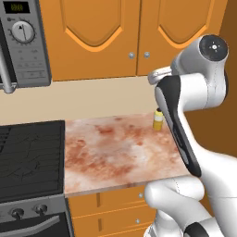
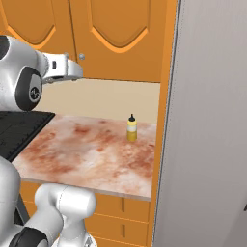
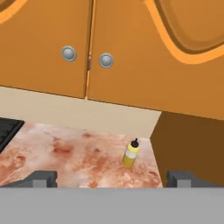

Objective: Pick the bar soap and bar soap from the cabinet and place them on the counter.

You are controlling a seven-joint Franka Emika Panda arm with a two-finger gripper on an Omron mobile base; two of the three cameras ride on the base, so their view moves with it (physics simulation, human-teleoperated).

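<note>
Grey brushed metal marks the far left: a microwave (image 1: 21,41) with a round dial hangs above the black stove top (image 1: 30,157), its ridged grates matte and dark. Next comes the desk (image 1: 115,152), a flat slab of mottled reddish-brown and cream stone with a pale edge, bare but for a small yellow bottle with dark cap (image 1: 158,120) standing upright near the back wall at its right end, probably just parked out of the way. Above it the cabinet (image 1: 97,37) shows glossy orange wood, arched raised panels and two small silver knobs (image 3: 106,60) side by side where the shut doors meet. Both bar soaps are presumably behind those doors; neither can be seen. The gripper (image 3: 111,178) points at the knobs from in front of the doors, jaws spread wide and holding nothing, likely lined up to take a knob and pull a door open first. Rightmost, the cabinet's dark-brown side panel (image 3: 188,144) drops to the desk.
</note>
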